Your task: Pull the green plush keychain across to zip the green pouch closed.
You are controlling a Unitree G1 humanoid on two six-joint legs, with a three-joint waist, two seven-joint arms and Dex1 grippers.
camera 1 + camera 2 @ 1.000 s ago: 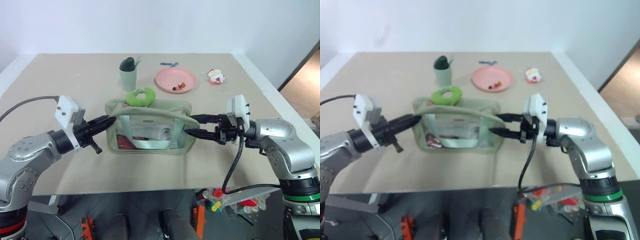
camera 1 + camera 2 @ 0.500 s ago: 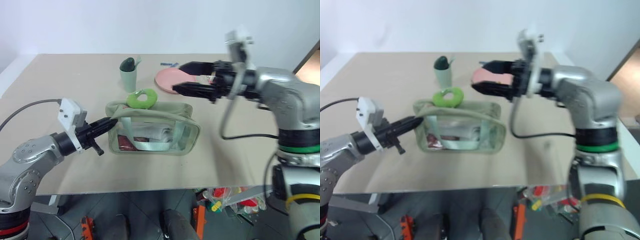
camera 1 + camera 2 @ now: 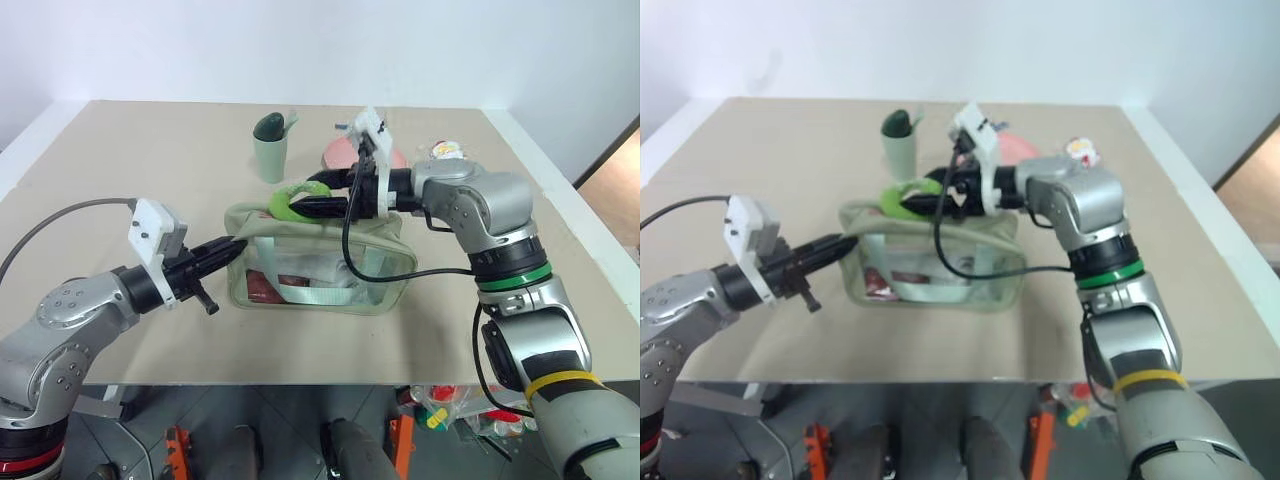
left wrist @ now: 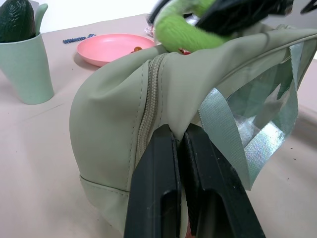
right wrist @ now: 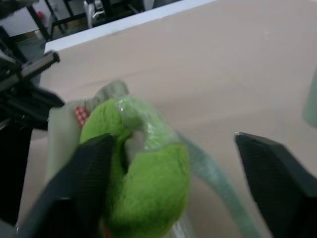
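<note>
The green plush keychain (image 3: 291,199) sits on the top edge of the green pouch (image 3: 320,262), a little left of the middle of the frame and just above it. The right claw (image 3: 318,194) comes in from the right. Its two fingers stand apart around the keychain: in the right wrist view one finger (image 5: 86,171) touches the plush and the other is away from it. The left claw (image 3: 228,250) is closed on the fabric at the left end of the pouch, beside the zipper (image 4: 149,106). The pouch stands on the worktop (image 3: 120,160). Behind it, toward the top of the frame, are a green cup (image 3: 270,148) and a pink plate (image 4: 111,47).
</note>
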